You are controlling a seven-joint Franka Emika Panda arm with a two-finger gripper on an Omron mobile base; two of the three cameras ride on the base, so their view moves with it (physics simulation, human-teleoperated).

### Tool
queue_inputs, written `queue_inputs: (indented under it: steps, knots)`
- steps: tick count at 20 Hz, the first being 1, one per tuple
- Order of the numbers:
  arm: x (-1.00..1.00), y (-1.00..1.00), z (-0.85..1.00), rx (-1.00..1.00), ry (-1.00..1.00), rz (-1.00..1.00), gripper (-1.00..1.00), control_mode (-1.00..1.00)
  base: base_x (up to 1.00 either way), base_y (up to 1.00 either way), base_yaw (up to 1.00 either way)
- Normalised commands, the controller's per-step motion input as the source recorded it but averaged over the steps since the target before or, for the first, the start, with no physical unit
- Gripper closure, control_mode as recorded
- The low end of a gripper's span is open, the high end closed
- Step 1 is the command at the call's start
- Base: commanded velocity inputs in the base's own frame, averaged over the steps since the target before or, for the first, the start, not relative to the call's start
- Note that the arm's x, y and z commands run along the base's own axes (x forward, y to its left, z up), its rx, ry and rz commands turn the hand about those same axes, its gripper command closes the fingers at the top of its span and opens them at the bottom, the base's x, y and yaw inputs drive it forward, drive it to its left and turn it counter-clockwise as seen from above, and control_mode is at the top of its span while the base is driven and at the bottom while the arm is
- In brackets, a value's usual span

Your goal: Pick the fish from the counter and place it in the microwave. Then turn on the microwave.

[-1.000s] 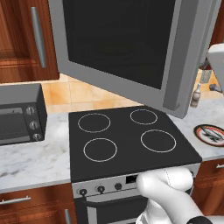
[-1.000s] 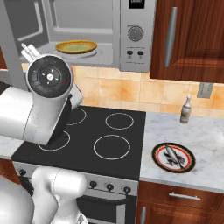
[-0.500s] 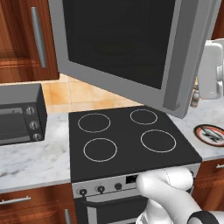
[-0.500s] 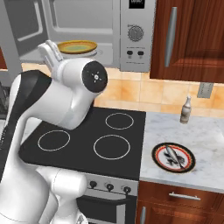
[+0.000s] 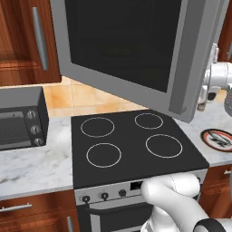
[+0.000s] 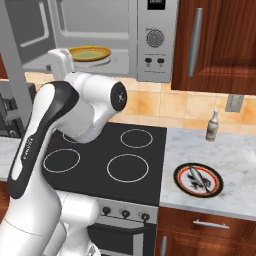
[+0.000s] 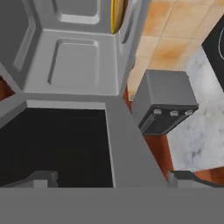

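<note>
Microwave point(image 6: 150, 45): grey-silver, mounted above the stovetop point(image 6: 107, 157); door point(image 5: 131, 50) swung wide open with its dark window facing the left base camera. Control strip point(image 6: 155, 37) with dial and buttons on the right of the cavity. In the cavity, a yellow plate point(image 6: 90, 52) on the floor of the oven.

Fish point(image 6: 198, 179): small, slender, lying on the red-rimmed plate point(image 6: 180, 187) on the counter point(image 6: 230, 155), right of the stovetop and well apart from the microwave. The same plate shows at the right edge of the left base view point(image 5: 218, 138).

Arm point(image 6: 75, 115): white with dark joints, raised in front of the open cavity, its hand point(image 6: 57, 62) up near the cavity's left side.

Gripper point(image 7: 111, 179): two grey fingertips point(image 7: 41, 178) at the bottom of the hand view, standing far apart, nothing between them; it looks onto the door's dark window and frame, with the grey cavity wall beyond.

Toaster oven point(image 5: 20, 120): small, dark, three knobs, on the counter left of the stovetop; also seen tilted in the hand view point(image 7: 166, 107).

Bottle point(image 6: 213, 126): small, upright at the back of the counter, near the tiled wall point(image 6: 190, 107).

Cabinets point(image 6: 220, 45): reddish-brown wood, right of the microwave and under the counter.
</note>
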Motion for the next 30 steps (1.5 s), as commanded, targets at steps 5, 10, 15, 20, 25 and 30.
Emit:
queue_inputs:
  steps: [5,10,15,20,25,30]
  knots:
    - [-0.10,0.30,0.00,0.10,0.00,0.15,-1.00,-1.00,0.00,0.00,0.00]
    - [-0.35,0.35,0.00,0.02,0.00,0.13,-1.00,-1.00,0.00,0.00,0.00]
    - [-0.44,0.36,0.00,0.00,-0.05,0.12,-1.00,-1.00,0.00,0.00,0.00]
    - [-0.48,0.34,0.02,0.00,-0.10,0.12,-1.00,-1.00,0.00,0.00,0.00]
    - [-0.38,0.39,0.02,0.00,-0.06,0.12,-1.00,-1.00,0.00,0.00,0.00]
    - [-0.19,0.69,0.00,0.00,-0.04,0.11,-1.00,-1.00,0.00,0.00,0.00]
